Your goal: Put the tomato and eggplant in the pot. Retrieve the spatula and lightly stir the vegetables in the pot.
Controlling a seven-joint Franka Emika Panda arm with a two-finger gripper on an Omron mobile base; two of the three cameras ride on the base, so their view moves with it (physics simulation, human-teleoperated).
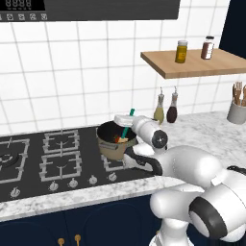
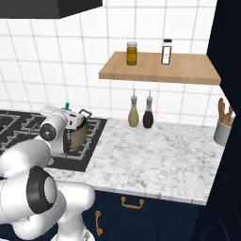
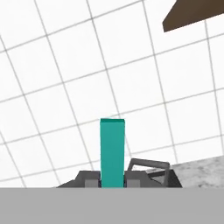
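Spatula point(image 1: 127, 126) clamped in my jaws point(image 1: 130, 118), green handle running up from them, blade end angled down-left into the pot point(image 1: 114, 142) on the hob. Red tomato point(image 1: 116, 139) sits under the blade; eggplant can't be made out.

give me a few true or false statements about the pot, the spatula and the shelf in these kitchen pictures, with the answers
1. The pincer is shut on the green handle of the spatula. True.
2. The pot stands on the marble counter beside the utensil holder. False: it stands on the stove, at its right end.
3. Two jars stand on the wooden shelf. True.
4. The spatula lies flat on the stove. False: it reaches down into the pot, handle up.
5. Two bottles stand under the shelf. True.
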